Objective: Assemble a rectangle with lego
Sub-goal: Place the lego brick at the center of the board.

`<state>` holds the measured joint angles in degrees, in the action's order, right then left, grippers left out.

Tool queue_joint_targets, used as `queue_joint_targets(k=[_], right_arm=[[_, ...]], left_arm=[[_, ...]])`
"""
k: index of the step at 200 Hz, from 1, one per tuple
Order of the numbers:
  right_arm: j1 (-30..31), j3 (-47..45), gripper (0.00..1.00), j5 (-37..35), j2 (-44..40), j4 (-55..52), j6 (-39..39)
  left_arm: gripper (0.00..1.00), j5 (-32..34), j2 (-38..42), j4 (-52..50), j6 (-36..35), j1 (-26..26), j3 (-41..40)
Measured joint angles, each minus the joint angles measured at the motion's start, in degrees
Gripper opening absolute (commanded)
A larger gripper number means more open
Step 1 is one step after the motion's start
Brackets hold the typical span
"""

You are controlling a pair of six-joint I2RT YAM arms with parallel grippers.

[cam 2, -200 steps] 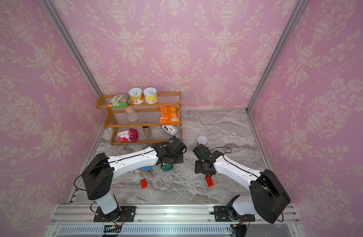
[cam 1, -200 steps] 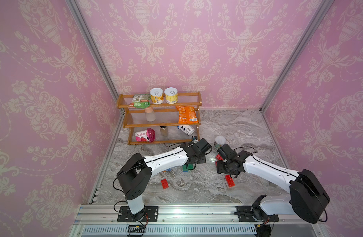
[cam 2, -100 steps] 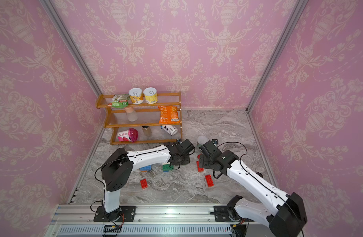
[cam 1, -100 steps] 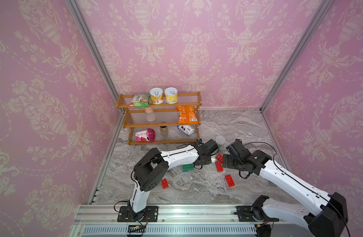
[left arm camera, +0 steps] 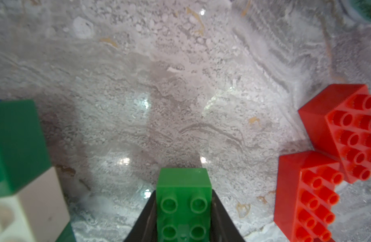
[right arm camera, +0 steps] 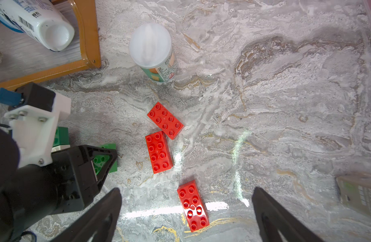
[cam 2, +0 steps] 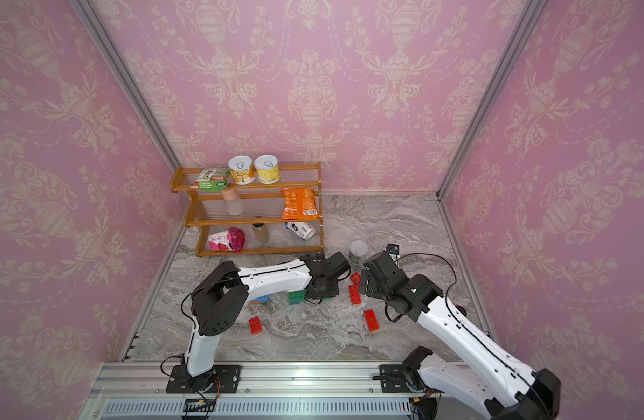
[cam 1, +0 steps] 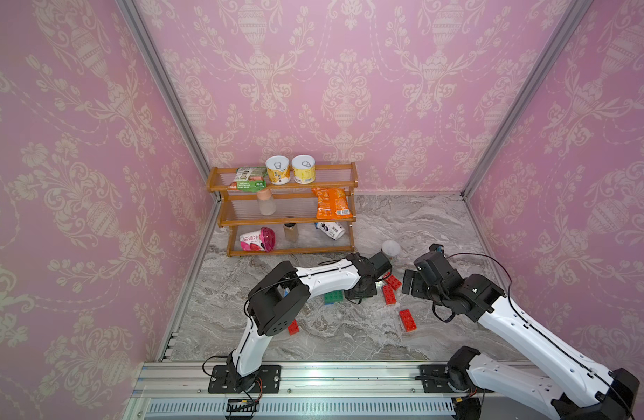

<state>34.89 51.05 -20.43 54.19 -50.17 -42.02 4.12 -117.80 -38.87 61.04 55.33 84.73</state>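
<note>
Between jaws of the left tool (left arm camera: 183,201), set narrow, sat a small green plastic lego brick (left arm camera: 183,209), clamped by its smooth sides, studs twd the wrist cam, close to the grey marble worktop (left arm camera: 159,94). Right tool (right arm camera: 186,190) hung wide & empty. Two red plastic lego bricks (right arm camera: 158,152) lay corner-touching nearby, a third red brick (right arm camera: 193,206) apart. Judged: light, stiff, slick-walled pcs; grip across the short width, mid-length. Vs 1 s earlier: right tool had opened out & lifted back; left arm reached further twd the red pair.
</note>
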Motion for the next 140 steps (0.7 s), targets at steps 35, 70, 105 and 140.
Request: queue_joint_targets(k=[35, 70, 105, 140], right_arm=[[0.0, 0.4, 1.0, -1.1, -2.2, -0.5, 0.0], [0.0, 1.5, 1.0, -2.1, -2.1, -1.8, 0.0], [0.0, 3.8, 1.0, -2.5, -0.7, -3.5, 0.0], [0.0, 7.0, 1.0, -3.0, -0.7, -4.9, 0.0]], left_arm=[[0.44, -0.5, -0.2, 0.0, 0.0, 0.0, 0.1], [0.59, -0.7, -0.2, 0.0, -0.1, 0.0, 0.3], [0.62, -0.6, 0.5, -0.3, -1.3, 0.0, 2.1], [0.71, 2.2, 6.5, -1.7, -5.0, -0.1, 5.4]])
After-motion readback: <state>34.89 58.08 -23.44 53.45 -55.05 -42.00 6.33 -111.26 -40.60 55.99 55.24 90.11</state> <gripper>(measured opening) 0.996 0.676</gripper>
